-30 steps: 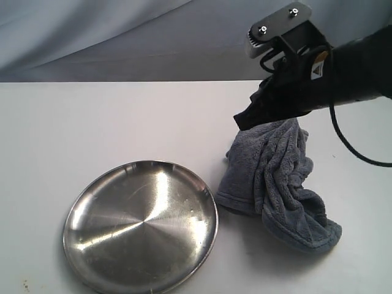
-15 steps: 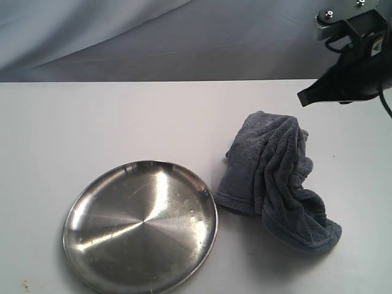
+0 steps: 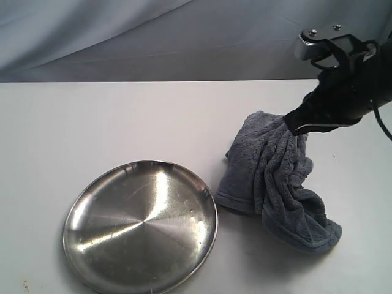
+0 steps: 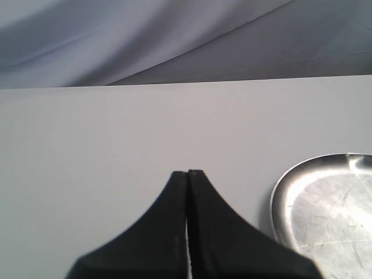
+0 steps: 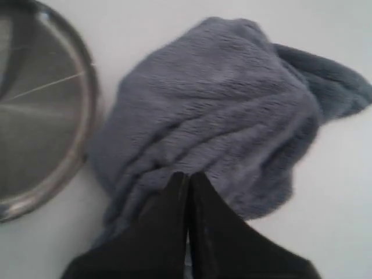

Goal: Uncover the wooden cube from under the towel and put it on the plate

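At lower left, the round shiny steel plate point(image 3: 141, 226) lies on the white counter point(image 3: 92, 116). Just beside it, right of centre, the blue-grey plush towel point(image 3: 275, 184) lies heaped; no wooden cube shows. The right pincer point(image 3: 293, 128) is at the towel's far edge with its jaws pressed together, empty; the left pincer point(image 4: 188, 173) is likewise closed.

The table point(image 3: 92, 116) is seen from above at a slant in the exterior view, which faces a draped grey backdrop point(image 3: 122, 37). The left wrist view is taken low over the table, along the left gripper point(image 4: 187, 173) toward that backdrop. The right wrist view is aimed steeply down, close over the towel point(image 5: 221, 104). The plate point(image 3: 141, 226) is shared by all three views, the towel by two.
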You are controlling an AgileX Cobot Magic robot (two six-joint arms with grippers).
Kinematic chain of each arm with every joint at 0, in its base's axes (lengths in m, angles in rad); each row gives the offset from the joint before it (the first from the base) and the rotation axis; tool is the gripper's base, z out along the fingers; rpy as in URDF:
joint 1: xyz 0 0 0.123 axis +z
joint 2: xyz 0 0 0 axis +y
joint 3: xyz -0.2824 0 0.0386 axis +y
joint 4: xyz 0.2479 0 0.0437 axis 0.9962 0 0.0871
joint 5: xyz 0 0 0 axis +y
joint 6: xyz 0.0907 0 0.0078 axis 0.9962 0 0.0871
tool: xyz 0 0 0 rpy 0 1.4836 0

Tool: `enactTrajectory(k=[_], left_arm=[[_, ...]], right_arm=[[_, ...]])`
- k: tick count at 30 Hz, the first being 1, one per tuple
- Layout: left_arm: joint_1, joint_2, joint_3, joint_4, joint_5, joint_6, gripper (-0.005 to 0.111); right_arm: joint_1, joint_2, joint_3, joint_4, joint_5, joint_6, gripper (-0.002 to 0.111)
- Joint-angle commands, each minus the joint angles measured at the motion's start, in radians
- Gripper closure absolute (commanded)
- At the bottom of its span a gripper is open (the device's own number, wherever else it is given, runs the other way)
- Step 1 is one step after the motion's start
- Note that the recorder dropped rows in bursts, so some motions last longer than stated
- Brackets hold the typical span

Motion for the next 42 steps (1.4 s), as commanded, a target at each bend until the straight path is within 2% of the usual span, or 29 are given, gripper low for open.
enactTrajectory(k=[1, 5, 11, 19, 24, 28, 32, 37, 40, 42], left_arm=[[0.001, -0.003, 0.003, -0.006, -0.011, -0.002, 0.107], [0.001, -0.003, 0.003, -0.006, -0.011, -0.002, 0.107], [0.001, -0.003, 0.003, -0.006, -0.011, -0.002, 0.107], [0.001, -0.003, 0.003, -0.006, -0.011, -0.002, 0.107], [0.001, -0.003, 0.003, -0.006, -0.011, -0.002, 0.107], [0.001, -0.003, 0.003, -0.006, -0.011, -0.002, 0.107], [0.001, -0.003, 0.003, -0.006, -0.011, -0.002, 0.107], [0.001, -0.003, 0.003, -0.006, -0.011, -0.002, 0.107], [0.001, -0.003, 0.003, -0.006, -0.011, -0.002, 0.107], [0.001, -0.003, 0.003, -0.006, -0.011, -0.002, 0.107]], right_arm=[[0.107, 0.001, -0.005, 0.133, -0.025, -0.159, 0.108], [0.196, 0.001, -0.005, 0.133, -0.189, -0.159, 0.108], [0.198, 0.001, -0.005, 0.084, -0.325, -0.146, 0.108], [0.196, 0.001, -0.005, -0.027, -0.448, 0.004, 0.108], [0.196, 0.001, -0.005, -0.166, -0.454, 0.083, 0.108], [0.186, 0.001, -0.005, -0.407, -0.434, 0.289, 0.108], [0.122, 0.001, -0.005, -0.566, -0.360, 0.485, 0.108], [0.046, 0.001, -0.005, -0.567, -0.197, 0.540, 0.108], [0.058, 0.001, -0.005, -0.547, -0.171, 0.540, 0.108], [0.060, 0.002, -0.005, -0.461, -0.171, 0.510, 0.108]])
